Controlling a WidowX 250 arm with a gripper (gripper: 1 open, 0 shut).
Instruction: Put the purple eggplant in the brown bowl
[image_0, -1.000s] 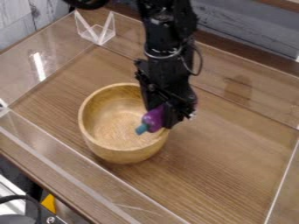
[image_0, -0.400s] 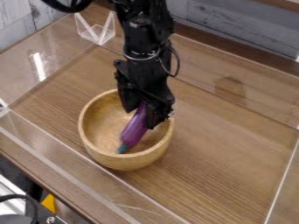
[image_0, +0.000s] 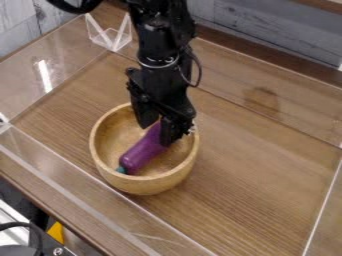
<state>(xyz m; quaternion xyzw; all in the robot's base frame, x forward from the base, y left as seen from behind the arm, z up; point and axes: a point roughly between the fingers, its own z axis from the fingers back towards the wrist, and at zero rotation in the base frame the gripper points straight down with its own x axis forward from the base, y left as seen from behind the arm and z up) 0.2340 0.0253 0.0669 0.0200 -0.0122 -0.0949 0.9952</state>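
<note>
The brown bowl (image_0: 150, 183) stands on the wooden table left of centre. The purple eggplant (image_0: 142, 153) lies slanted inside it, its teal stem tip low at the left near the bowl's floor. Its upper end is still between the fingers of my gripper (image_0: 166, 131). The gripper points straight down over the bowl's right half, its jaws closed on that end of the eggplant. The black arm rises from it toward the top of the view and hides part of the bowl's far rim.
Clear acrylic walls (image_0: 47, 75) fence the table on all sides. A small clear triangular stand (image_0: 110, 35) sits at the back left. Bare wood lies to the right of the bowl.
The gripper has shifted left, from the bowl's right rim to over its inside. The eggplant has swung from hanging below the fingers to lying slanted in the bowl.
</note>
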